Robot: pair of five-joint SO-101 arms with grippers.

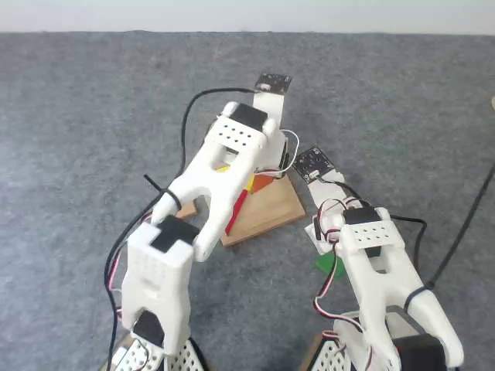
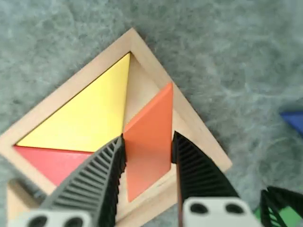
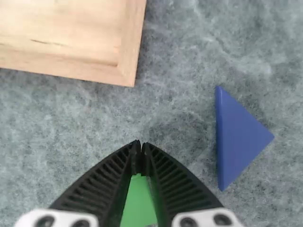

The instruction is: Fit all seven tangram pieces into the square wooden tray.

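Grey worktop [image 1: 77, 116], tray [image 2: 195, 126] part filled.
Left jaws clamp orange piece [image 2: 149, 142], likely to seat it by yellow [image 2: 90, 118]; right jaws together over green [image 3: 137, 203].

Blue triangle [image 3: 236, 137] near tray corner [image 3: 129, 66]

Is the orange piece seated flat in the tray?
Not seated: orange piece, between the left gripper's fingers, overlaps the tray's rim.
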